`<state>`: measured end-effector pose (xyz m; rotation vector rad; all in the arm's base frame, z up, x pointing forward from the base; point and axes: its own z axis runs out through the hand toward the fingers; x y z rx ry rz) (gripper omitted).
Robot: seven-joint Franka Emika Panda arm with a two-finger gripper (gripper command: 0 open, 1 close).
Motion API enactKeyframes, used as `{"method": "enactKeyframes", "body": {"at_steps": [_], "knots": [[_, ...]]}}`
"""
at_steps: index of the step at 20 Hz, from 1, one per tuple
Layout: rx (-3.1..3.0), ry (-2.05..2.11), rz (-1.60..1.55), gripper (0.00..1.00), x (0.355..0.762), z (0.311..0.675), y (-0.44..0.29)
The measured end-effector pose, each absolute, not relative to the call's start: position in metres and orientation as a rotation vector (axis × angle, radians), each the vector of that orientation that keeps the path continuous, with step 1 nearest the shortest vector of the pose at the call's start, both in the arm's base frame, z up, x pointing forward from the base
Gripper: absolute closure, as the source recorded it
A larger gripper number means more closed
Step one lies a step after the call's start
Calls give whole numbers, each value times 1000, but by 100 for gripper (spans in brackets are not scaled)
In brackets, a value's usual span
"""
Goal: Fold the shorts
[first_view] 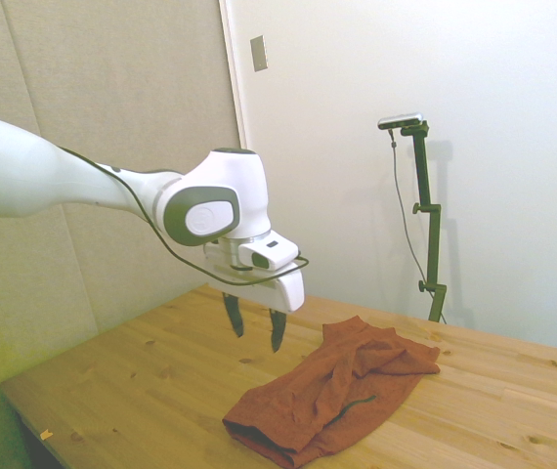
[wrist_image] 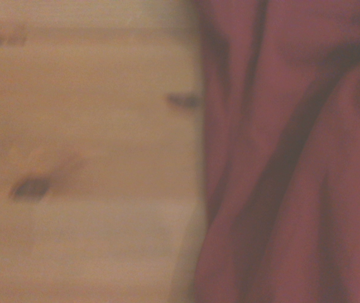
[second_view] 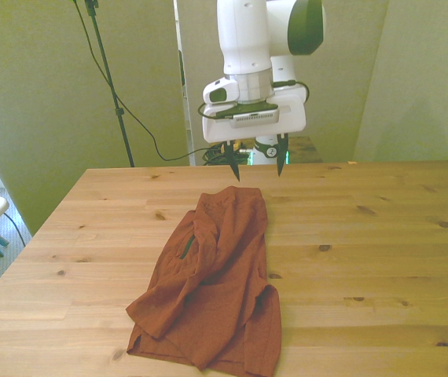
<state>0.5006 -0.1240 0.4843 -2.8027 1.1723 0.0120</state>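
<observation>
Wooden desk (second_view: pixel 381 236) planks carry the shorts (second_view: pixel 212 283), lying rumpled near the middle, partly doubled over already. Above their far end hangs the claw (second_view: pixel 255 165), spread wide and holding nothing, likely lined up to pinch an edge. From the side its height shows; the blurry wrist view shows only cloth beside bare wood.

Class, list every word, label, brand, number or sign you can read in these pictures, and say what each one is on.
None can be read.
The shorts show no print or label.
The gripper and the table carry no legible marking.
The wrist view is too blurred for any text.
</observation>
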Motion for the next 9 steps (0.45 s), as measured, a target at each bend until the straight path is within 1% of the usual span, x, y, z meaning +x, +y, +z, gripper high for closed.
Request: {"method": "enactKeyframes", "body": {"at_steps": [4,9], "knots": [[-2840,1098,37,0,432,498,-110],[-2807,1106,-60,0,369,504,-40]]}}
